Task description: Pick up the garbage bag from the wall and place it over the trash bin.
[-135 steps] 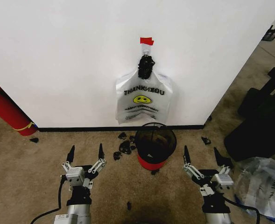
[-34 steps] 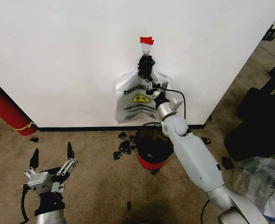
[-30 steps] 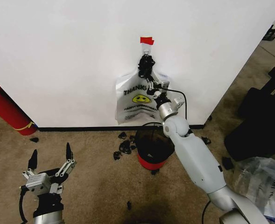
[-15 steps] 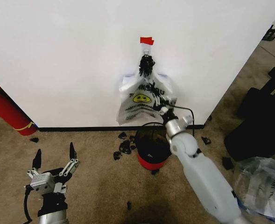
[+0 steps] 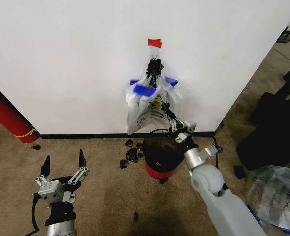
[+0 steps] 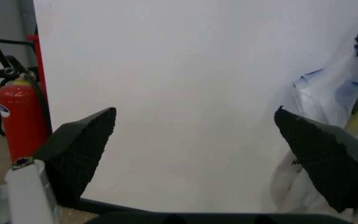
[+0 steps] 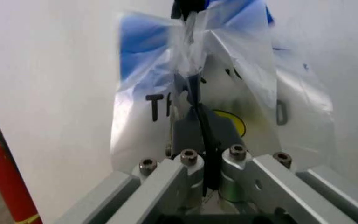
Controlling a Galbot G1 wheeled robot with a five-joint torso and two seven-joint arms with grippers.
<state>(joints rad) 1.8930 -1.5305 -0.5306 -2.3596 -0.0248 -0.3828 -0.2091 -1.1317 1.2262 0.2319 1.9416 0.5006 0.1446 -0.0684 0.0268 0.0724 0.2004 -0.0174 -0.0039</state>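
A translucent white garbage bag (image 5: 151, 105) with blue patches, black lettering and a yellow face hangs on a white wall (image 5: 61, 59); below, a dark trash bin (image 5: 162, 152) with red base on tan carpet (image 5: 110, 196).

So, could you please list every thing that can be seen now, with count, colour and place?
garbage bag: one, translucent white with blue and yellow print, hanging on the wall under a black clip
red tape: one piece, on the wall above the bag
trash bin: one, dark with red base, on the floor below the bag
fire extinguisher: one, red, leaning at the wall, far left
black scraps: several, on the carpet left of the bin
clear plastic sack: one, floor at far right
black cases: dark, at right
left gripper: jaws open, high over the carpet
right gripper: jaws shut on the bag's upper part
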